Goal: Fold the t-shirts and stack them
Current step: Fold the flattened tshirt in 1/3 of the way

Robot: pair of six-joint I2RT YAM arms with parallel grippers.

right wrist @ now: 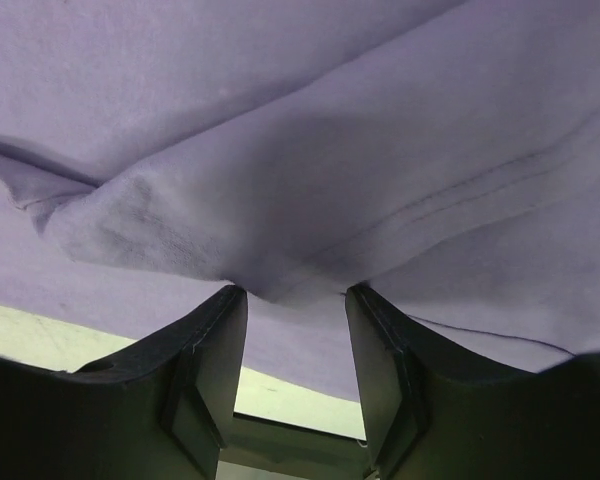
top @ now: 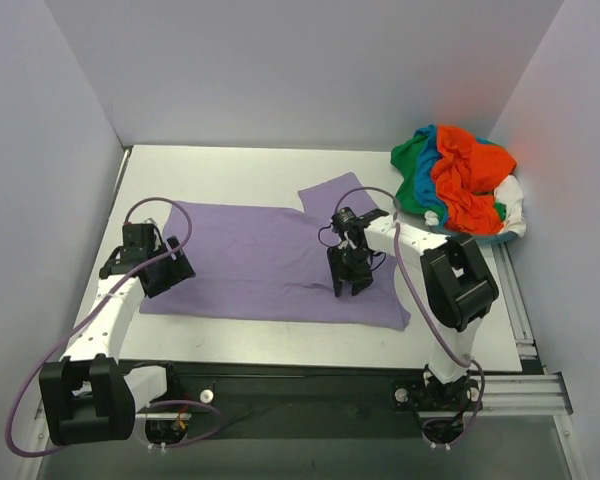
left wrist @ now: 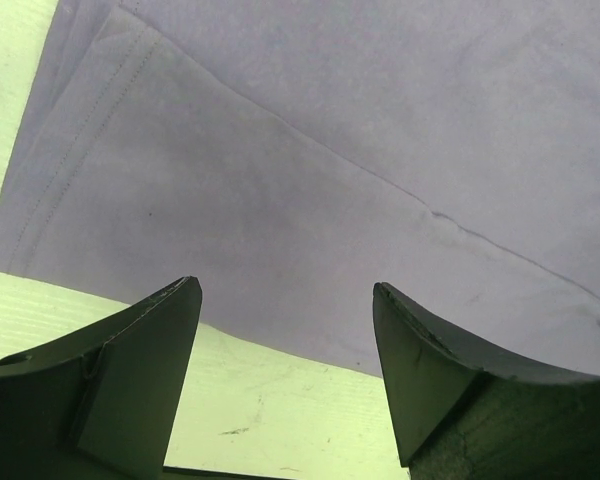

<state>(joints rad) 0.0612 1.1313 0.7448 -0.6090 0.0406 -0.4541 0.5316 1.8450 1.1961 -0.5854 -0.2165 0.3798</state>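
While the plain lavender-purple cloth t-shirt (top: 250,262) lies spread flat across the middle of the pale bench (top: 230,165), the right gripper (right wrist: 295,292) is closing on a raised fold of it near its right side, still partly open. The left gripper (left wrist: 285,295) hangs over the shirt's left edge, fingers wide apart, holding nothing. A crumpled heap of orange-red, green, teal-blue and white t-shirts (top: 460,185) sits in the far right corner, just beyond the lavender one.
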